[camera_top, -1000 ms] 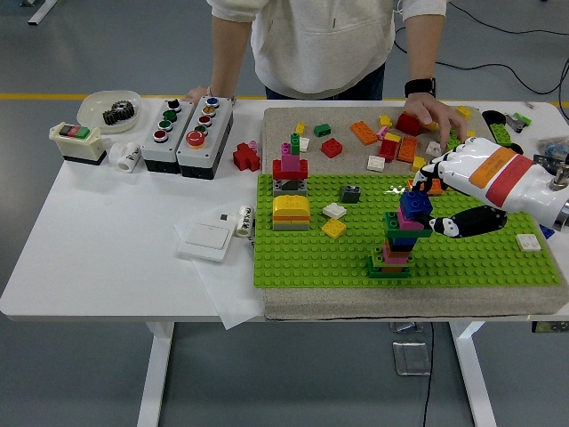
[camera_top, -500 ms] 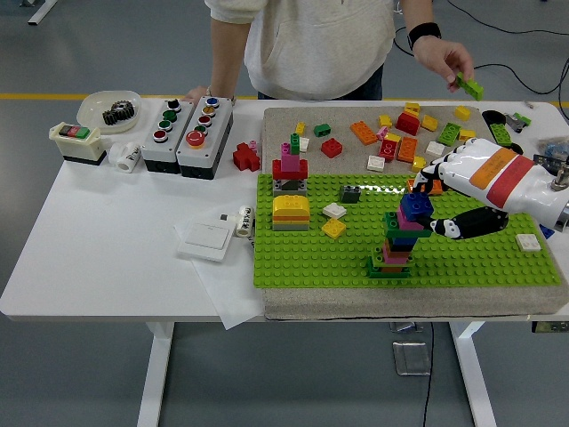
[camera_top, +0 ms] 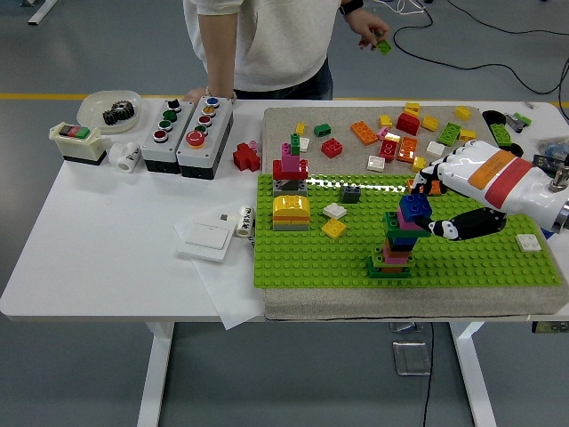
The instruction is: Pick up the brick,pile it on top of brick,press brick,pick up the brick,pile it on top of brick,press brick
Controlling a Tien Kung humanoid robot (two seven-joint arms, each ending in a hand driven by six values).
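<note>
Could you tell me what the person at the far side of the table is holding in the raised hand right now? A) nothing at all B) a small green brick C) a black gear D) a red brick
B: the person's hand, raised above the table's far edge, holds a small green brick, clear of the loose bricks lying on the mat.
</note>
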